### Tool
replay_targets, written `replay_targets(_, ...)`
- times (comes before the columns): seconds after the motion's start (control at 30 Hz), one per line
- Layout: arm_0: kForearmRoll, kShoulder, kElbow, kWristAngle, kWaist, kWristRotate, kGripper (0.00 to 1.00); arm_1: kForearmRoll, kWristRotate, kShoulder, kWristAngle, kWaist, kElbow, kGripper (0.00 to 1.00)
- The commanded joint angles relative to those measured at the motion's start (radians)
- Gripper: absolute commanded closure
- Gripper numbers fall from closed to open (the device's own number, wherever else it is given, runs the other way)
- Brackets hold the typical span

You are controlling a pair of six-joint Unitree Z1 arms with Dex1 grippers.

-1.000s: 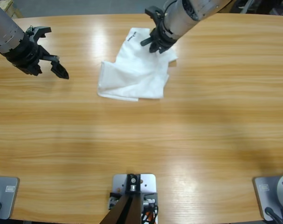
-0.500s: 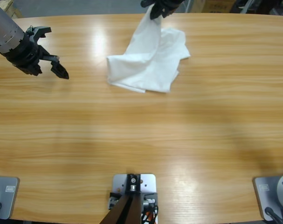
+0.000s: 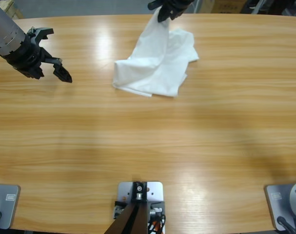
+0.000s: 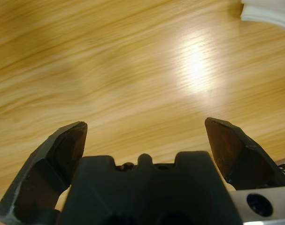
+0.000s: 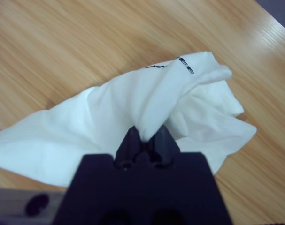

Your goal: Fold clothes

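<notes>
- Grip first: the right pincer (image 5: 144, 140) is closed on a narrow pinch of the white T-shirt (image 3: 155, 61), so thin fabric could slide out if pulled sharply.
- Below and ahead of that pincer the shirt hangs bunched, its lower part lying crumpled on the desk (image 3: 148, 146); layers may drag together, and any fold made then would come out crooked.
- The left pincer (image 4: 144, 136) is wide open, holding nothing, well apart from the shirt; with one hold only, the cloth may twist.

right gripper (image 3: 163, 10) risen to far edge | T-shirt (image 3: 157, 63) lifted, dragged rightward
</notes>
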Motion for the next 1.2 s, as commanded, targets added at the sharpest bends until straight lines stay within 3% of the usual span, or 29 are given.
replay_targets(0.03, -0.013, 0.044, 0.032, -0.017, 0.003, 0.013, 0.004, 0.073, -0.013, -0.002, 0.018, -0.022, -0.081, 1.0)
replay_targets(0.4, -0.013, 0.042, 0.034, -0.017, 0.003, 0.013, 0.004, 0.157, -0.023, -0.007, 0.011, -0.022, -0.143, 1.0)
replay_targets(0.77, -0.013, 0.042, 0.034, -0.017, 0.003, 0.013, 0.004, 0.219, 0.098, 0.062, -0.129, -0.04, -0.053, 1.0)
replay_targets(0.93, -0.013, 0.044, 0.034, -0.017, 0.003, 0.013, 0.004, 0.294, 0.193, 0.112, -0.238, -0.047, -0.065, 1.0)
replay_targets(1.03, -0.013, 0.044, 0.034, -0.017, 0.003, 0.013, 0.004, 0.381, 0.228, 0.182, -0.243, -0.048, -0.129, 1.0)
replay_targets(1.07, -0.013, 0.044, 0.034, -0.017, 0.003, 0.013, 0.004, 0.409, 0.229, 0.21, -0.22, -0.048, -0.154, 0.683)
replay_targets(1.1, -0.013, 0.044, 0.034, -0.017, 0.003, 0.013, 0.004, 0.435, 0.23, 0.24, -0.187, -0.048, -0.177, 0.26)
replay_targets(1.13, -0.013, 0.044, 0.034, -0.017, 0.003, 0.013, 0.004, 0.465, 0.231, 0.268, -0.164, -0.048, -0.201, 0.052)
replay_targets(1.2, -0.013, 0.042, 0.035, -0.017, 0.003, 0.013, 0.004, 0.5, 0.235, 0.303, -0.155, -0.048, -0.229, 0.0)
